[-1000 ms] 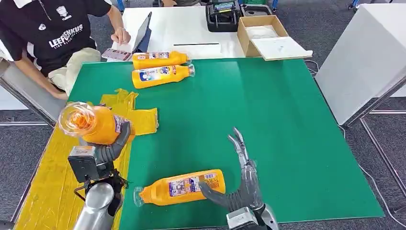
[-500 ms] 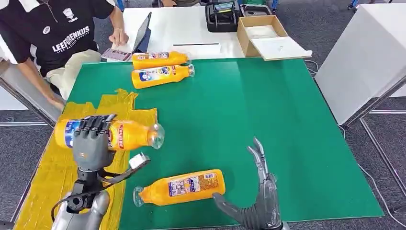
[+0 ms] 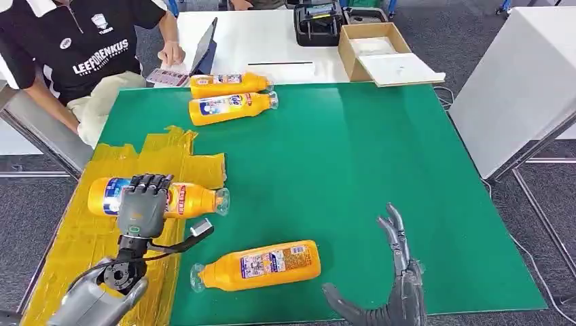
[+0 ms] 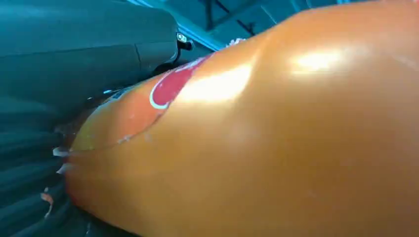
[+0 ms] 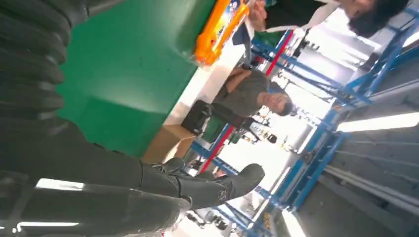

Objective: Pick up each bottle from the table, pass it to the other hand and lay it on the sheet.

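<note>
Here a bottle [image 3: 163, 199] is gripped sideways by the left hand [image 3: 141, 212] over the yellow sheet [image 3: 81, 238] at lower left, apparently for laying down; the right hand [image 3: 387, 299] is spread wide, holding nothing.

Orange bottles [image 3: 255, 265] carry blue, white and red labels; the sheet [image 3: 81, 238] is yellow, the counter [image 3: 353, 170] cover green.

The left hand [image 3: 142, 207] is showing dark grey fingers on a silver arm trailing black cables; the right hand [image 3: 390, 292] is showing slim grey fingers.
</note>
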Controlling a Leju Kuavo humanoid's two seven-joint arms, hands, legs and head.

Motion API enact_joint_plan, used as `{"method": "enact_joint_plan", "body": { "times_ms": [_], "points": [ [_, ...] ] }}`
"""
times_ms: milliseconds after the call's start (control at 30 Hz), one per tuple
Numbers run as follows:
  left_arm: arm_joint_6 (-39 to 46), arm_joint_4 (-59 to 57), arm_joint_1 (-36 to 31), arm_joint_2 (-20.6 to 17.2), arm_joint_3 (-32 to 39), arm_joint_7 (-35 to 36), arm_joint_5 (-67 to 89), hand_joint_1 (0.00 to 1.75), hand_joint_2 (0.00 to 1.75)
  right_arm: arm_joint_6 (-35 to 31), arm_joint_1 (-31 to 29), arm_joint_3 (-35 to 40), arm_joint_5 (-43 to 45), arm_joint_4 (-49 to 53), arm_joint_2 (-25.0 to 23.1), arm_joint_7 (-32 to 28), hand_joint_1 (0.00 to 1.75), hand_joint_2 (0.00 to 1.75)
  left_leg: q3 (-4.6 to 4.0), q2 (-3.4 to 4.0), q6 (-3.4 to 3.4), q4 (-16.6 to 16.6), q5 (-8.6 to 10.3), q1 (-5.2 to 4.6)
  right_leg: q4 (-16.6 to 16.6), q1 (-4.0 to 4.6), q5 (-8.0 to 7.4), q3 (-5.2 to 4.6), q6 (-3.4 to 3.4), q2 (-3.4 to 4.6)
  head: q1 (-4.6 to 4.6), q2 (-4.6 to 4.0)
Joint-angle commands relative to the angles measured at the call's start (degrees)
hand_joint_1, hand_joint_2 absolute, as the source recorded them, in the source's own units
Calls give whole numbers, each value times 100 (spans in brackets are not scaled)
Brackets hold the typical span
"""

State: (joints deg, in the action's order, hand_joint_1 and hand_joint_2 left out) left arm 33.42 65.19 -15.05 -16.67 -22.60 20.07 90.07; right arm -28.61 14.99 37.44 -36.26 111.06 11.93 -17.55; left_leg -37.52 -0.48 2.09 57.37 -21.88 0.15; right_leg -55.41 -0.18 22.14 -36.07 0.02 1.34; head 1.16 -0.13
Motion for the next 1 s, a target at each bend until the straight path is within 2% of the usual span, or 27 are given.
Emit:
{"method": "enact_joint_plan", "body": {
  "times_ms": [33,167,267,300,333,367,400,433,533,567,600,700,800,833,933,967,1000],
  "points": [
    [-226,-1580,-741,496,-220,51,-7,175,175,407,-280,-244,63,-446,-171,-155,0,175,16,1,-8,-7,-1,1,7,1,-4,18,-4,-7,4,0],
    [-245,-1422,-503,475,-80,46,-7,175,175,596,-254,-337,7,-490,-301,-225,0,175,22,13,-9,-7,-3,0,4,-1,-4,19,-7,-1,4,0],
    [-429,-1416,-345,591,179,-46,-7,175,175,741,-248,-401,-124,-551,-435,-225,0,175,31,12,-11,-9,-6,1,5,0,1,28,-7,-5,2,0],
    [-529,-1436,-345,611,178,-32,-7,154,175,783,-264,-425,-159,-557,-475,-217,0,175,64,8,-20,-7,-22,-3,1,-3,20,60,-7,-18,4,0],
    [-612,-1458,-348,638,197,-53,-7,147,175,813,-269,-450,-176,-560,-495,-219,0,175,38,15,-13,-9,-10,1,4,0,5,34,-7,-3,2,0],
    [-612,-1458,-348,638,197,-53,-7,147,175,813,-269,-450,-176,-560,-495,-219,0,175,53,16,-17,-8,-17,-2,2,-3,12,49,-7,-5,4,0],
    [-815,-1564,-383,728,321,-151,-7,89,175,880,-278,-513,-194,-578,-522,-232,0,175,26,16,-11,-7,-7,3,3,1,1,24,-7,0,2,0],
    [-1045,-1652,-416,785,395,-179,-7,42,175,933,-270,-565,-206,-598,-550,-264,0,175,37,14,-14,-6,-13,1,2,-1,7,34,-7,-5,4,0],
    [-1141,-1683,-428,800,413,-181,-7,42,175,952,-268,-584,-211,-608,-561,-277,0,175,56,5,-21,-3,-21,-1,-1,-2,18,56,-6,-21,2,0],
    [-1141,-1683,-428,800,413,-181,-7,42,175,952,-268,-584,-211,-608,-561,-277,0,175,24,9,-13,-7,-6,2,3,0,3,22,-7,-6,4,0],
    [-1141,-1683,-428,800,413,-181,-7,42,175,952,-268,-584,-211,-608,-561,-277,0,175,43,12,-19,-3,-17,1,-1,0,12,41,-7,-9,2,0],
    [-1141,-1683,-428,800,413,-181,-7,42,175,952,-268,-584,-211,-608,-561,-277,0,175,18,11,-12,-5,-6,4,2,2,1,16,-8,-2,2,0],
    [-1141,-1683,-428,800,413,-181,-7,42,175,952,-268,-584,-211,-608,-561,-277,0,175,43,11,-19,-3,-18,0,-1,-1,14,42,-7,-10,2,0],
    [-1141,-1683,-428,800,413,-181,-7,42,175,952,-268,-584,-211,-608,-561,-277,0,175,18,14,-11,-5,-6,4,2,2,1,16,-8,1,2,0],
    [-1141,-1683,-428,800,413,-181,-7,42,175,952,-268,-584,-211,-608,-561,-277,0,175,18,12,-13,-5,-7,4,2,2,2,17,-8,-1,2,0],
    [-1141,-1683,-428,800,413,-181,-7,42,175,952,-268,-584,-211,-608,-561,-277,0,175,52,8,-22,-1,-23,-1,-4,-1,20,50,-8,-15,4,0],
    [-1141,-1683,-428,800,413,-181,-7,42,175,952,-268,-584,-211,-608,-561,-277,0,175,23,12,-14,-5,-8,3,1,1,3,21,-8,-2,2,0]
  ]
}}
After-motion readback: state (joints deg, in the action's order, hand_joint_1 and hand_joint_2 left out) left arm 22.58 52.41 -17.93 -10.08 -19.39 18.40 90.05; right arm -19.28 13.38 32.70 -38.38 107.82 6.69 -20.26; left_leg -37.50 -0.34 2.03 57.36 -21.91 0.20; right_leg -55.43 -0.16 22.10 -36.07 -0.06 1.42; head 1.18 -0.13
